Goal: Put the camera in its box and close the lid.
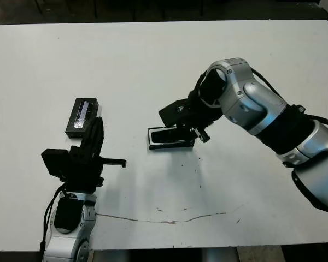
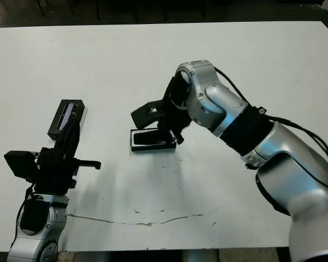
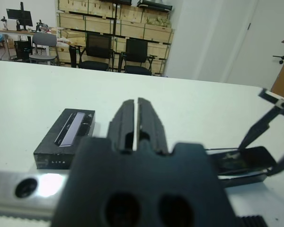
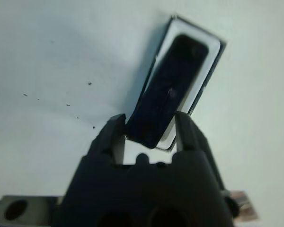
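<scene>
The box (image 1: 152,143), a shallow black-rimmed tray with a white lining (image 4: 197,90), lies near the table's middle. The slim black camera (image 4: 169,82) rests tilted in it, far end down in the tray and near end raised. My right gripper (image 4: 149,126) is shut on that raised end, one finger on each long side, and hovers over the tray's right part (image 1: 184,129). The lid (image 1: 82,116), black with a shiny window strip, lies flat to the left. My left gripper (image 1: 97,124) is shut and holds nothing, its tips just right of the lid (image 3: 66,135).
A thin brownish scratch (image 1: 169,221) runs across the white table near its front edge. Beyond the far edge, the left wrist view shows black chairs (image 3: 98,51) and wooden crates on shelves.
</scene>
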`<state>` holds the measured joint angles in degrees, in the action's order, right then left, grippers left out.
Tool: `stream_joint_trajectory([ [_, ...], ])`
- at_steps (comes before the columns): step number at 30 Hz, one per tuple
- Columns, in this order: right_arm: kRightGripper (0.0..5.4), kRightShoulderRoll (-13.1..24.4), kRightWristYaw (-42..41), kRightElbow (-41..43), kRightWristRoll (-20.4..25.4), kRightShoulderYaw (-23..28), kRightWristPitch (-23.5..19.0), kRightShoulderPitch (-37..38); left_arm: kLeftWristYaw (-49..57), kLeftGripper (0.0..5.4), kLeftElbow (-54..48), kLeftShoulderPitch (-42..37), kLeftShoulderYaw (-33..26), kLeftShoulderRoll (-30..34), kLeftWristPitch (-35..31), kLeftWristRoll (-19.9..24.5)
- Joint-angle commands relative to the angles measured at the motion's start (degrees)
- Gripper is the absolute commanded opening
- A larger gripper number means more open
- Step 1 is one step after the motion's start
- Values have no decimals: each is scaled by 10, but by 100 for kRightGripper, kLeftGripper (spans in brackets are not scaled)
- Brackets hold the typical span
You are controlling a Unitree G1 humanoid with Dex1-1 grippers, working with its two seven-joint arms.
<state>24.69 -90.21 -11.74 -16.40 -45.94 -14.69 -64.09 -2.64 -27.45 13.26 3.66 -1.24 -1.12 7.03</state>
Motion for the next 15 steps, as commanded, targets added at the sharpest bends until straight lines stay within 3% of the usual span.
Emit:
stream_joint_trajectory([
  [1, 253, -1, -22, -1, 18, 7, 15, 16, -1, 0, 7, 4, -1, 4, -4, -3],
  [15, 487, 13, 10, -2, 4, 73, -4, -11, -2, 0, 4, 0, -2, 5, -13, -4],
])
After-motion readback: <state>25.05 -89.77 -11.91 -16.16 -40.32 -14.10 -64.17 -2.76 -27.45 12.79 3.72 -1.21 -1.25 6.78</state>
